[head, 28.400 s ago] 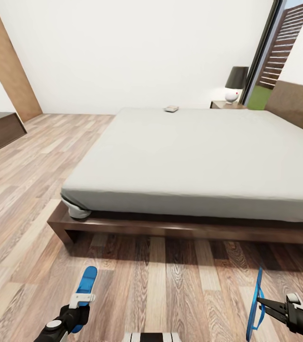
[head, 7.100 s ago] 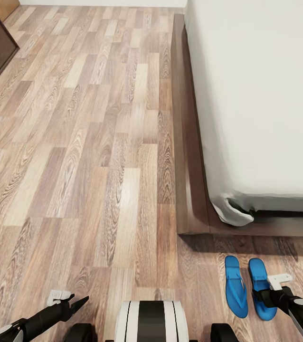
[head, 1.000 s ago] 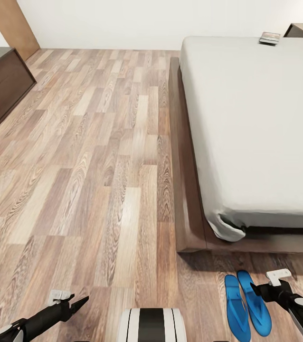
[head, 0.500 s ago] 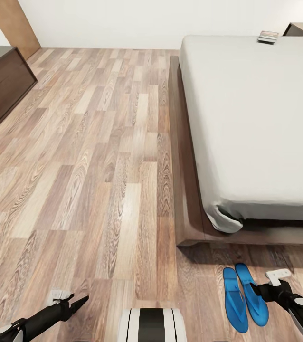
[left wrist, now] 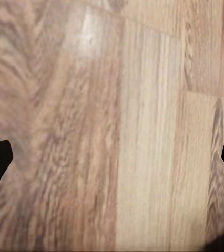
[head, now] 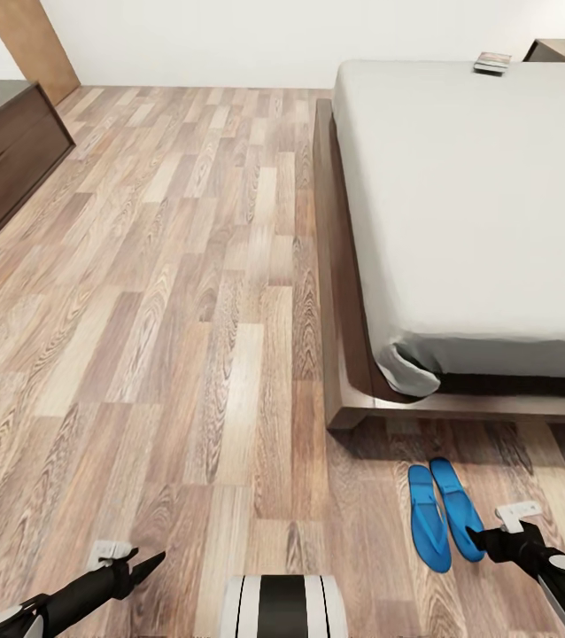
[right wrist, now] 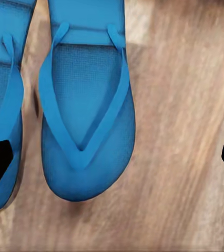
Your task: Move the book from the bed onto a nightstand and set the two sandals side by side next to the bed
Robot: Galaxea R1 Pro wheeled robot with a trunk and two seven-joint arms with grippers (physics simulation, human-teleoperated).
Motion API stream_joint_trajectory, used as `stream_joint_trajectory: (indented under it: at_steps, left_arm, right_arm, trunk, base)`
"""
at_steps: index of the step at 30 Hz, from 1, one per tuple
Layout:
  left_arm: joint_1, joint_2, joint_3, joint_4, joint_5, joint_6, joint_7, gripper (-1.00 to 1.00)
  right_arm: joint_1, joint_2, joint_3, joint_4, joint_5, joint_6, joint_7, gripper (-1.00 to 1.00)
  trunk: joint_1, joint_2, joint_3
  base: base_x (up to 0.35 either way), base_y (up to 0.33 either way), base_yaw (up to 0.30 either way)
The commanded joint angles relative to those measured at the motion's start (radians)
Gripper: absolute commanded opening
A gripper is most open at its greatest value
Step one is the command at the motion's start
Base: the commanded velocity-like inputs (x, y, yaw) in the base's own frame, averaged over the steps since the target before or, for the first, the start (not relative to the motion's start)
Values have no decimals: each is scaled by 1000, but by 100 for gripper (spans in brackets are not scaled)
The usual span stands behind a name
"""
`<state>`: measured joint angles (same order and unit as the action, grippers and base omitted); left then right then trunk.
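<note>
Two blue sandals (head: 443, 515) lie side by side on the floor just off the bed's (head: 468, 204) foot corner. My right gripper (head: 479, 537) hovers at their near ends, open and holding nothing. In the right wrist view one sandal (right wrist: 85, 121) lies flat between the spread fingers of the right gripper (right wrist: 112, 163), and the other sandal (right wrist: 1, 100) is beside it. The book (head: 491, 63) rests on the far edge of the mattress, near a nightstand (head: 564, 50). My left gripper (head: 145, 564) hangs open over bare planks, as the left wrist view shows for the left gripper (left wrist: 112, 168).
A long low dark-wood cabinet (head: 3, 151) stands along the left wall, with a brown door (head: 30, 44) beyond it. Wide wood floor (head: 185, 292) runs between cabinet and bed. My base (head: 284, 606) shows at the bottom edge.
The whole view has shifted: bed and sandals sit higher and farther in the picture, so the camera moved. The sandals keep their place by the bed corner. Both grippers stay open.
</note>
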<state>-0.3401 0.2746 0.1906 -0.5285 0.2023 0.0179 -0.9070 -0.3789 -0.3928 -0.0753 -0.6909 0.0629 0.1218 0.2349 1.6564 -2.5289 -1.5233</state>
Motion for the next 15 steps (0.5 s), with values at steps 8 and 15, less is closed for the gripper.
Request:
stream_joint_trajectory:
  at_steps: [8,15]
  left_arm:
    - [0,0,1,1,3,2,-4,100]
    - [0,0,0,1,3,1,-4,100]
  right_arm:
    - [0,-11,-25,-1,-240,60,344,100]
    - [0,-23,-27,-2,-334,152,589,100]
  trunk:
    - [0,0,-1]
    - [0,0,-1]
  base:
    - [-4,0,0]
    - [0,0,0]
